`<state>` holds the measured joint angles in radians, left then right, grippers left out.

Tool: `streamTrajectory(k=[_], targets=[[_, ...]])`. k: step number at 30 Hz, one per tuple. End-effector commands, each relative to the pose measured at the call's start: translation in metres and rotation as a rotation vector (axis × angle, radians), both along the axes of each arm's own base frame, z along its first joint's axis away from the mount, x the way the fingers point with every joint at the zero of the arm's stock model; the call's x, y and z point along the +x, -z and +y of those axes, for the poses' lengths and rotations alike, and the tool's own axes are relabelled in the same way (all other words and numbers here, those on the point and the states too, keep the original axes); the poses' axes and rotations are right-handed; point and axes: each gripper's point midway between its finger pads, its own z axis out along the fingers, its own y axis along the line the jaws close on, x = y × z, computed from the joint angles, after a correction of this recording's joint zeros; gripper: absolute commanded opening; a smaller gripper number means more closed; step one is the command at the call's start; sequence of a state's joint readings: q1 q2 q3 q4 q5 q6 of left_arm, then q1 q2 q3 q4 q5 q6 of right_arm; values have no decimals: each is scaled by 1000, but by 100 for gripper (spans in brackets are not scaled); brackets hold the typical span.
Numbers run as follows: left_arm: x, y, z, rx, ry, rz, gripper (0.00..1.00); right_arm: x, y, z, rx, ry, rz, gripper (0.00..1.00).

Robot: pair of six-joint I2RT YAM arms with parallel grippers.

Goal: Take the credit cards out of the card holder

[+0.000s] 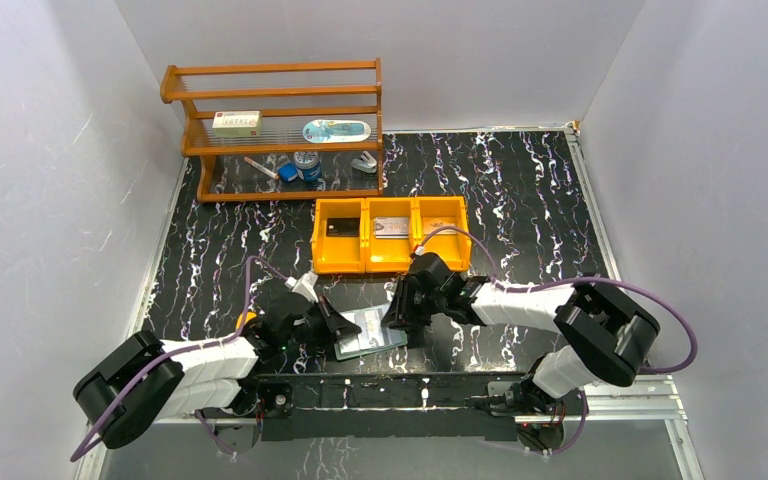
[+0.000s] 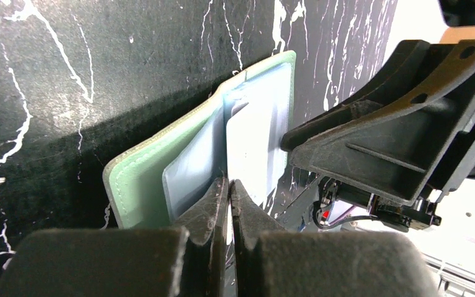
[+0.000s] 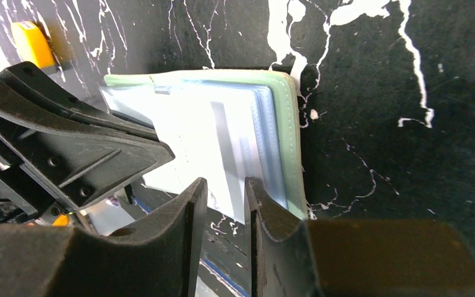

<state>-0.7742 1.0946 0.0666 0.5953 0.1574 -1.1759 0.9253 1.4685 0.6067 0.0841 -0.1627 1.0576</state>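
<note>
The muted-green card holder (image 1: 370,333) lies open on the black marbled table between my two grippers. My left gripper (image 1: 332,330) is shut on a thin pale inner leaf of it (image 2: 229,185); the green cover (image 2: 139,179) stands to the left of my fingers. My right gripper (image 1: 400,320) is at its other side, jaws slightly apart (image 3: 226,189), straddling the edge of a pale sheet with a grey stripe (image 3: 219,139). I cannot tell whether that sheet is a card or a pocket. A black card (image 1: 343,228) and a silver-grey card (image 1: 392,228) lie in the orange tray. The tan card is there too.
The orange three-compartment tray (image 1: 365,262) sits just behind the grippers, its right compartment holding the tan card. A wooden shelf (image 1: 275,130) with a white box and small items stands at the back left. White walls close in both sides.
</note>
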Motion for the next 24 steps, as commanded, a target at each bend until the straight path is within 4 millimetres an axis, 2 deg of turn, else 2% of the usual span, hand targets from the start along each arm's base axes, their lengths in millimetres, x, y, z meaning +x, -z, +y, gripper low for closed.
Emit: streamTrajectory(k=[1,6,10,14,19,22,24], targets=[[5,3,1,47,0,-5,0,6,-13,-9,-60,-49,-92,38],[6,3,1,59,6,-4,0,16,-52,5,49,-68,-204,39],[5,2,1,58,6,-5,0,8,-55,21,97,-149,-169,40],[6,2,1,61,7,-5,0,-1,-33,29,114,-165,-76,40],[5,3,1,63,8,0,0,-5,12,3,-35,-88,-3,40],[5,2,1,63,7,-4,0,-14,31,-12,-98,-71,41,37],[6,-1,0,52,9,-14,0,-17,37,-19,-115,-51,53,36]])
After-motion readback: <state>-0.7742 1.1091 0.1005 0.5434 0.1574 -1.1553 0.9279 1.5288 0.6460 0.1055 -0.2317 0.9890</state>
